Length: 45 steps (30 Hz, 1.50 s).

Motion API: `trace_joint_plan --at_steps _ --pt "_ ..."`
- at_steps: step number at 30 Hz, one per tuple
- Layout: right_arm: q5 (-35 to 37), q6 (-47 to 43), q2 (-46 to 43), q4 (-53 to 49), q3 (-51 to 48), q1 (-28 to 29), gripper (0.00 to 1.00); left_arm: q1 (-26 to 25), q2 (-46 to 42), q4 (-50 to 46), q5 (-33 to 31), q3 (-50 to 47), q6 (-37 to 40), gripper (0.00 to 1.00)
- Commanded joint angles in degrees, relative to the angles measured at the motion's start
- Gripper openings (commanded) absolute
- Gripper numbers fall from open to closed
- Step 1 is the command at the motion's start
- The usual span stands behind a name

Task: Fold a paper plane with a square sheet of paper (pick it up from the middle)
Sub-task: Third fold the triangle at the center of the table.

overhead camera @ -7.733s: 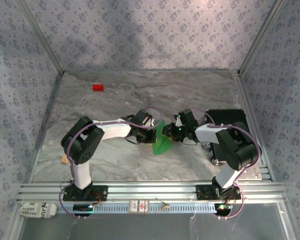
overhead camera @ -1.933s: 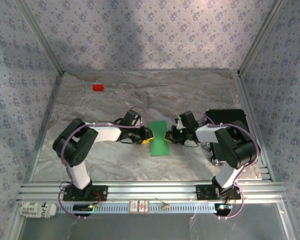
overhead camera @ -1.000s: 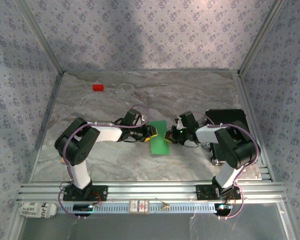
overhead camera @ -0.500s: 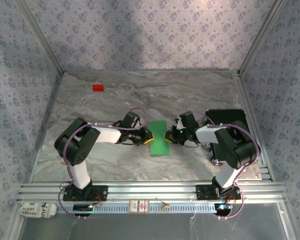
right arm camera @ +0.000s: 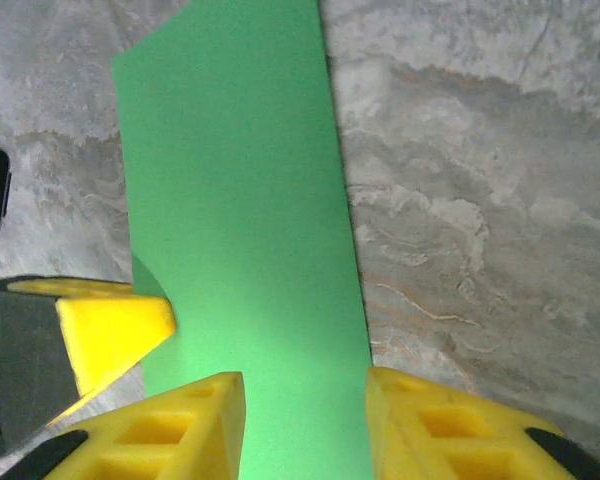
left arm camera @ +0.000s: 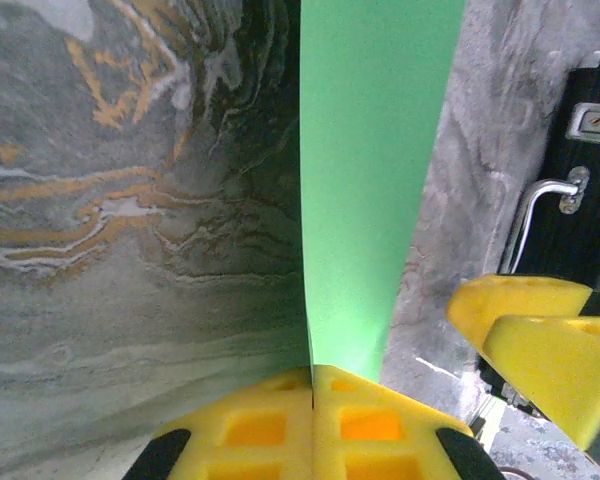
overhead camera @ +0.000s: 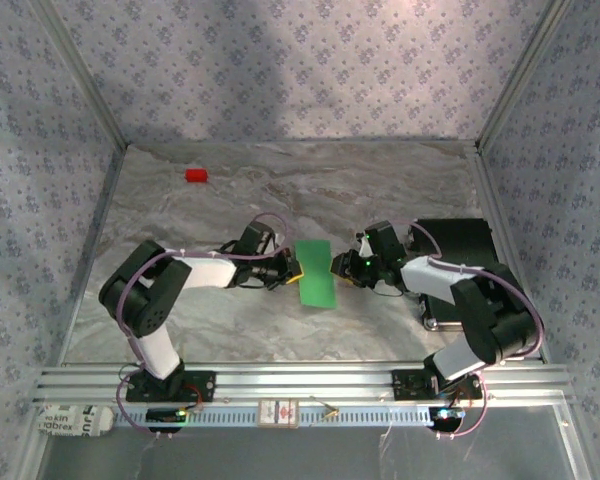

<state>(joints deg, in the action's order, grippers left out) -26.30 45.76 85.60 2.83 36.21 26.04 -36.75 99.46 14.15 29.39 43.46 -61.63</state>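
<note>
Top external view gives me the sheet of bright green paper (overhead camera: 316, 272), folded to a narrow strip, held mid-table between my two arms. The left hand (overhead camera: 292, 270) is at its left edge and the right hand (overhead camera: 340, 266) at its right edge. A small red block (overhead camera: 196, 175) sits well apart at the far left of the grey marbled table (overhead camera: 400, 190), and a black case (overhead camera: 460, 240) lies beside the right arm.

On the left wrist camera, the left hand (left arm camera: 313, 385) is fully closed. Its yellow fingers (left arm camera: 250, 430) are pressed together with the near edge of the paper (left arm camera: 375, 170) pinched in the seam.

On the right wrist camera, the right hand (right arm camera: 305, 420) stands partly open. Its yellow fingers (right arm camera: 180, 430) are spread apart, with the paper (right arm camera: 240, 220) running flat between them and not clamped.
</note>
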Motion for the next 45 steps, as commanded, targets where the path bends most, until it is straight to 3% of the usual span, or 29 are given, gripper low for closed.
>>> trace_joint_plan --at_steps 1,4,9,14,19,26,29,38,45 --pt "3.9 -4.4 -2.5 -6.6 2.0 1.1 0.5 0.8 -2.4 0.4 1.6 -1.5 -0.6 0.04" --pt "7.2 -8.0 -4.2 -9.5 4.0 3.9 0.57 1.5 -3.2 0.4 2.0 -2.4 -1.1 0.04" --pt "16.1 -14.0 -5.1 -12.7 7.5 10.8 0.58 2.2 -4.7 0.3 2.1 -3.4 -1.1 0.04" --pt "24.3 -21.6 -7.3 -3.4 4.7 19.5 0.61 2.9 -5.5 0.5 2.6 -4.1 -1.2 0.04" --pt "33.0 -36.7 -7.8 5.5 0.8 29.8 0.63 3.1 -5.9 0.4 2.7 -4.2 -1.2 0.04" --pt "43.2 -48.6 -4.2 8.2 0.3 39.7 0.65 3.2 -5.7 0.7 2.6 -4.3 -1.5 0.04" --pt "47.4 -50.1 -2.8 10.0 -0.4 41.9 0.65 3.1 -5.7 0.7 2.7 -4.3 -1.5 0.04" --pt "50.6 -50.4 1.4 11.6 -1.1 43.7 0.63 3.1 -5.6 1.2 2.6 -4.6 -1.9 0.04" --pt "54.3 -49.9 2.6 13.5 -1.9 44.2 0.54 3.2 -5.6 1.4 2.6 -4.8 -2.0 0.04"
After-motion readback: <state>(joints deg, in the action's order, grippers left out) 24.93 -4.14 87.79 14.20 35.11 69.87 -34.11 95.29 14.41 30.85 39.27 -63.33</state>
